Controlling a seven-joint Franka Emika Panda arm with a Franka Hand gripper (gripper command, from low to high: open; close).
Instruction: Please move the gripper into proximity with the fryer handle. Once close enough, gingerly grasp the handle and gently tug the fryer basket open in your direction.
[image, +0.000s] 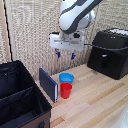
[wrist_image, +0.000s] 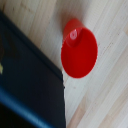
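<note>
1. Exterior view: bright, even, warm light; low resolution, soft all over.
2. Table (image: 95, 97) pale, mildly washed out toward the near edge.
3. Fryer (image: 109, 52) and bin (image: 20, 100) nearly featureless black; detail lost.
4. Wrist view: slightly soft; cup (wrist_image: 78, 50) edges clear, small glare spot on it.

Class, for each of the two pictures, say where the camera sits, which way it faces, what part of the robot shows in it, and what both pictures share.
Exterior view: off the arm, above table height, looking down across the wooden table at the air fryer on this view's right; the white arm and its open pincer show, hanging in the air.
Wrist view: on the wrist, facing straight down at the table; nothing of the robot shows.
Shared: the red cup and the dark blue-edged panel beside it.
</note>
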